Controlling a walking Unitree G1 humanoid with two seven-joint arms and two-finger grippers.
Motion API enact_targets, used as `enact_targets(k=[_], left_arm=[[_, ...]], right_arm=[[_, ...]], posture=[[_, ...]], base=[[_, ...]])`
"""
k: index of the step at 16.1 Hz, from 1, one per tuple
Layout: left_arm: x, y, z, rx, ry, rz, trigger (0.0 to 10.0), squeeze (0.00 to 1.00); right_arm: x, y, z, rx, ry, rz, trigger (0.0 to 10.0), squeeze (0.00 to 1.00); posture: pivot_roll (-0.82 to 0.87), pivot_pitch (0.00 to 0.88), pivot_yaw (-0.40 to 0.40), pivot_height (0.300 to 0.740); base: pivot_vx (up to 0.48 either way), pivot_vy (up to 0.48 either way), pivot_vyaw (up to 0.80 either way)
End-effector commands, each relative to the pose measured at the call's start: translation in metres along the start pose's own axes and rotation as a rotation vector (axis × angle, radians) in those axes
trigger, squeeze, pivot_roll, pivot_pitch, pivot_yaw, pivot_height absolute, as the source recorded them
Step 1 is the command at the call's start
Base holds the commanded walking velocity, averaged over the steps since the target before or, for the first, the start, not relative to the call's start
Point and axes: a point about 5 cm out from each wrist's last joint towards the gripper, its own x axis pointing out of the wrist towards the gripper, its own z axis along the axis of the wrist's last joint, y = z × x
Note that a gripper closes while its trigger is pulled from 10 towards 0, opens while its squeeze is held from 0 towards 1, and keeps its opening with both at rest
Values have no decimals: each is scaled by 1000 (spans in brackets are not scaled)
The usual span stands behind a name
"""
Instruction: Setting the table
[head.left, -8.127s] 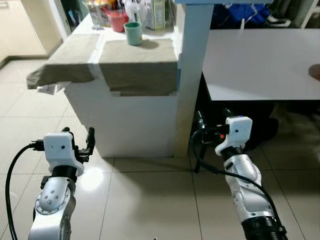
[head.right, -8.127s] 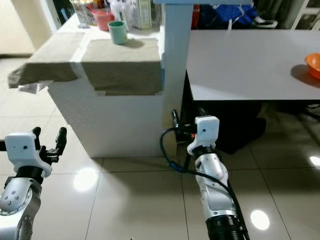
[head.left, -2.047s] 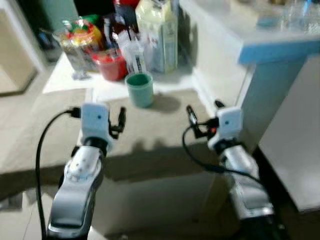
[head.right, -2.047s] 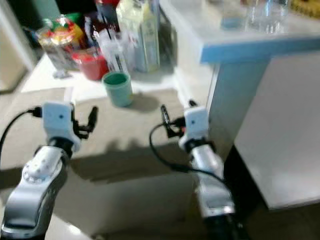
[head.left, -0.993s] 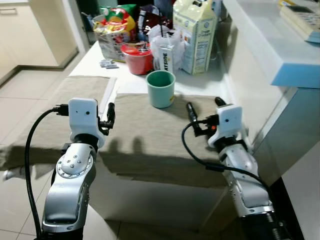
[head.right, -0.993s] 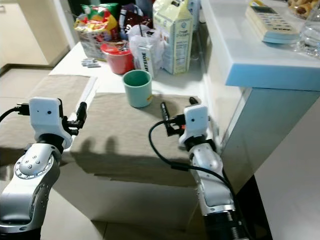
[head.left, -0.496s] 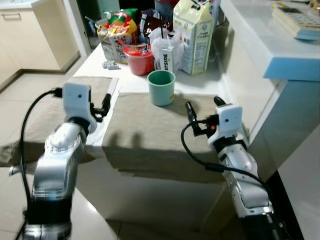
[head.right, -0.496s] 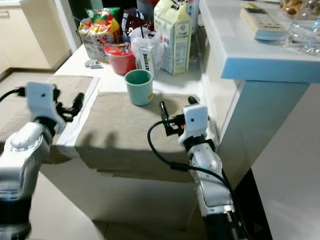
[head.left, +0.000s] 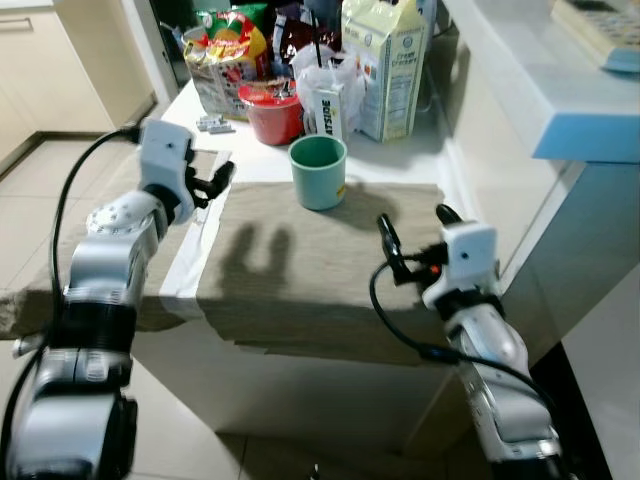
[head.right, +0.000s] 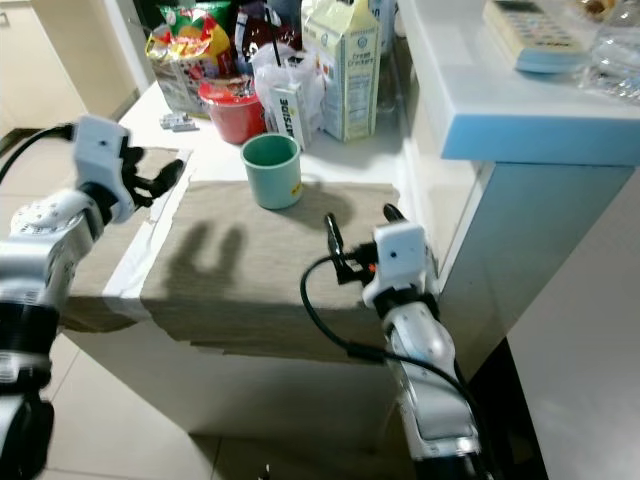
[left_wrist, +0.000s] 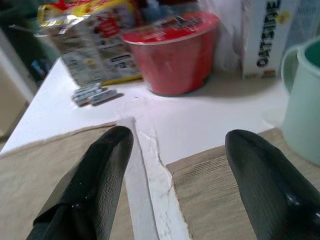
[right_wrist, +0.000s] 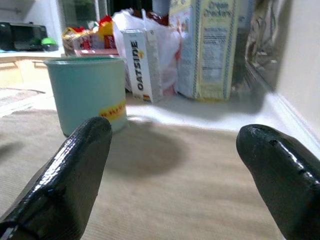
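Hovering spread-fingered, both grippers (head.left: 212, 180) (head.left: 412, 232) flank the green cup (head.left: 319, 172).

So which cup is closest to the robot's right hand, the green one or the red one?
The green cup. It stands on the brown cloth just ahead of the right end effector; the red cup sits farther back among the cartons and snack bags.

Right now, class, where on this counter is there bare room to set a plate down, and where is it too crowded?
Free: the brown cloth in front of the green cup, between the left gripper and the right gripper. Also the cloth left of the white strip. Crowded: the back, where red bowl, Oatside carton, cream crackers pack and snack bag stand packed together.
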Motion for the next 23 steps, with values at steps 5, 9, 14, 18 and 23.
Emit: enact_targets(k=[5, 9, 14, 18, 23], left_arm=[[15, 11, 47, 202, -68, -101, 10000, 0], [20, 4, 62, 344, -16, -328, 10000, 0], [9, 10, 78, 487, 127, -640, 10000, 0], [9, 8, 97, 574, 124, -704, 10000, 0], [12, 1, 100, 665, 133, -753, 10000, 0]], right_arm=[[-14, 4, 4, 7, 7, -32, 10000, 0], [-22, 6, 4, 13, 23, -61, 10000, 0], [-30, 12, 3, 29, 50, -74, 10000, 0], [-31, 15, 3, 33, 56, -70, 10000, 0], [-36, 17, 3, 38, 64, -89, 10000, 0]], posture=[[-200, 105, 168, 740], [-210, 134, 203, 740], [-198, 163, 229, 740], [-190, 174, 240, 740], [-204, 187, 258, 740]], base=[[0, 0, 0], [0, 0, 0], [0, 0, 0], [0, 0, 0], [0, 0, 0]])
